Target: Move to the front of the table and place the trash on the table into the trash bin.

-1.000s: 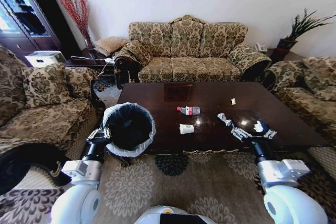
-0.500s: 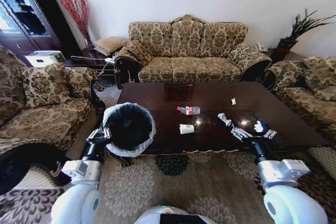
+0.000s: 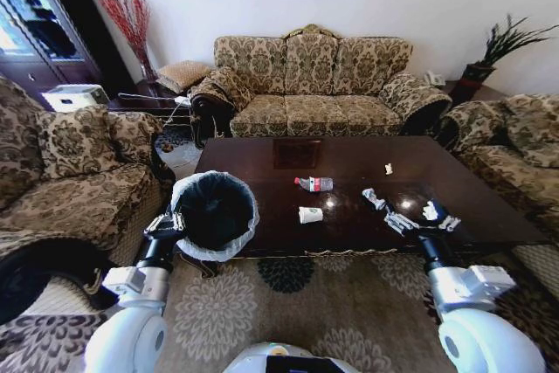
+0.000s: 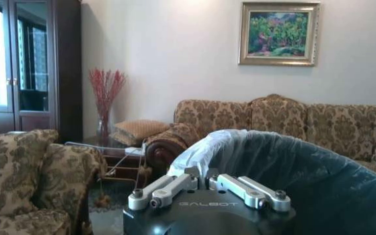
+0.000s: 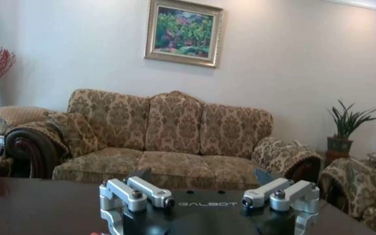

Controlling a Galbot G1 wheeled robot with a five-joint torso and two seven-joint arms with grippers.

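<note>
Jaws, right: we read right gripper (image 3: 417, 218) as spread wide, nothing between the fingers; it hovers over the table (image 3: 489, 216) near its front-right edge. Right wrist view agrees, right gripper (image 5: 209, 199) with both fingers well apart and empty.
Jaws, left: left gripper (image 3: 163, 224) sits touching the trash bin (image 3: 214, 212) rim at the bin's 9 o'clock. In the left wrist view the left gripper (image 4: 207, 188) has fingers drawn together at the liner edge; we judge it clamped on the rim, holding the bin up beside the table's front-left corner.
Trash: crushed bottle (image 3: 314, 183) at table centre, white cup (image 3: 309, 214) at its 6 o'clock, wrapper (image 3: 374, 198) at 10 o'clock from the right gripper, white wad (image 3: 431, 211) just beside the gripper, small scrap (image 3: 388, 168) farther back at 12 o'clock.
Step, our guess: first pick, 0 items binned.
Advice: take the nearest piece, the wad or wrapper; come straight down, close on the bulk rather than an edge, lift clear of the glossy top, then carry across to the bin mouth at 9 o'clock.
Risk: light scraps may skate on the polish.
</note>
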